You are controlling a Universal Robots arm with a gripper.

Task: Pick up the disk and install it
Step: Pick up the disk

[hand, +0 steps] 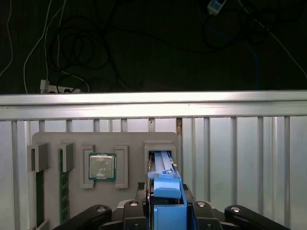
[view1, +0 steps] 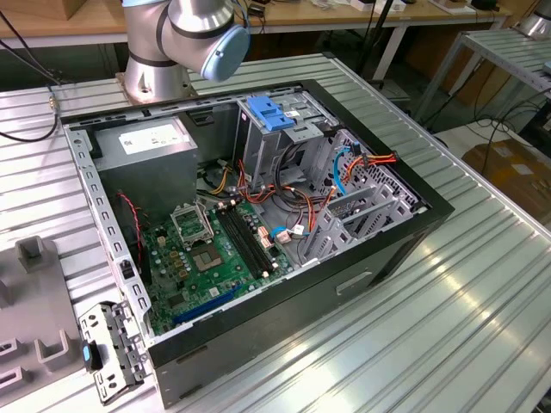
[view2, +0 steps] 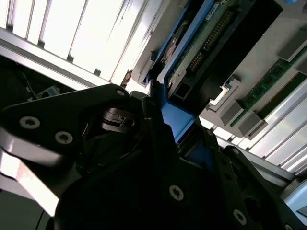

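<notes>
Pulling straight off the grey tray (hand: 129, 139), square to its slot, should keep the blue rails from binding, I judge. In the first wrist view the disk (hand: 162, 165) stands on edge at that slot, beside the tray's processor (hand: 101, 166). The gripper (hand: 166, 211) is closed narrowly on the disk's near end

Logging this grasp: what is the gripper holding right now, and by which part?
The gripper holds the disk edge-on, its fingers closed on the blue side rail at one end.

Open computer case (view1: 284, 318) on ribbed aluminium table (view1: 448, 327); motherboard (view1: 207, 258) inside. Grey fixture tray (hand: 129, 139) holds processor (hand: 101, 166), memory module (hand: 61, 191).
</notes>
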